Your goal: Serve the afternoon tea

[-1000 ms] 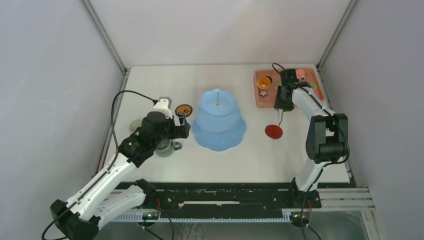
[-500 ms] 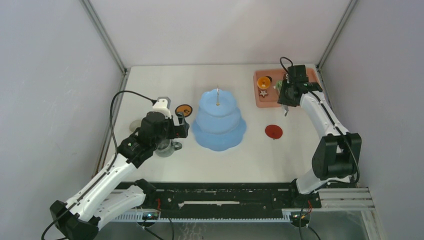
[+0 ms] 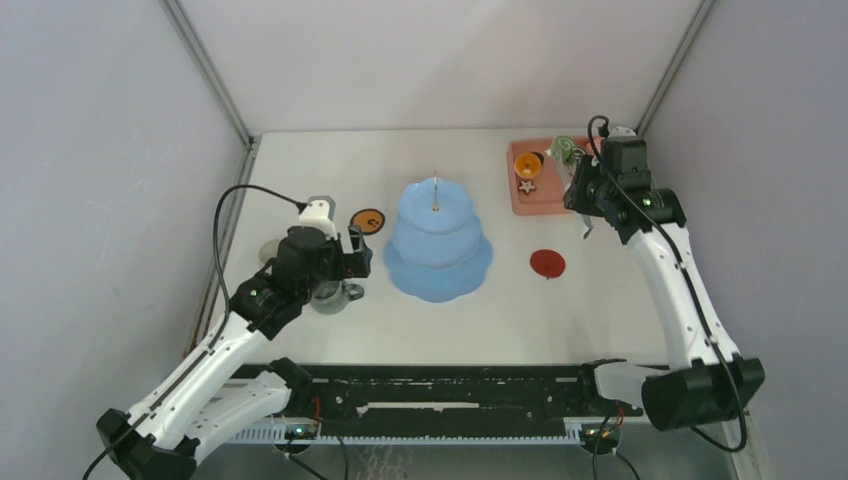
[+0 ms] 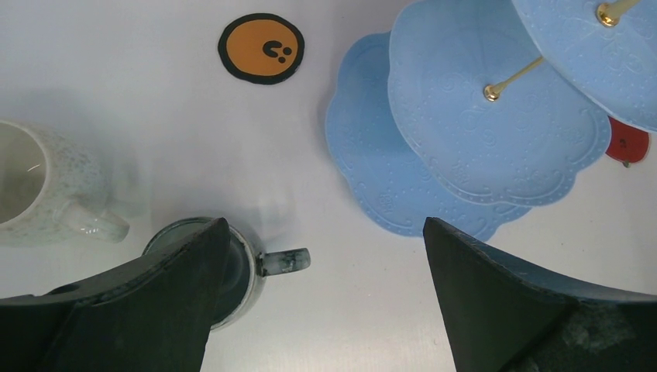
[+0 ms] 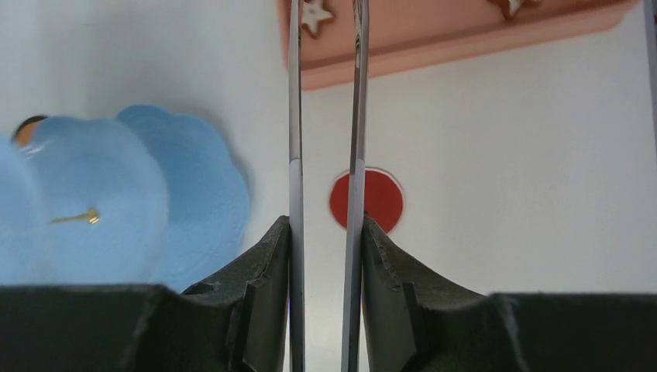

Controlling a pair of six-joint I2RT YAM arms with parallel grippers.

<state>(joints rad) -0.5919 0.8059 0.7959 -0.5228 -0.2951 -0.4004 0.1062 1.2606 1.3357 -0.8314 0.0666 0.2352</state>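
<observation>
Since your right gripper (image 5: 325,229) was clenched on the tongs (image 5: 295,116), their blades reaching past its fingers toward the tray (image 5: 465,46) and star cookie (image 5: 314,15), I judged you meant to carry the green roll to the stand (image 5: 194,178) left of those fingers. Your left gripper (image 4: 325,225) hung released, with the grey mug (image 4: 246,271) partly beneath one finger.

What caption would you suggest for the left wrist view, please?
Open left fingers hover over the grey-green mug, white mug and light blue cake stand on either side.
</observation>
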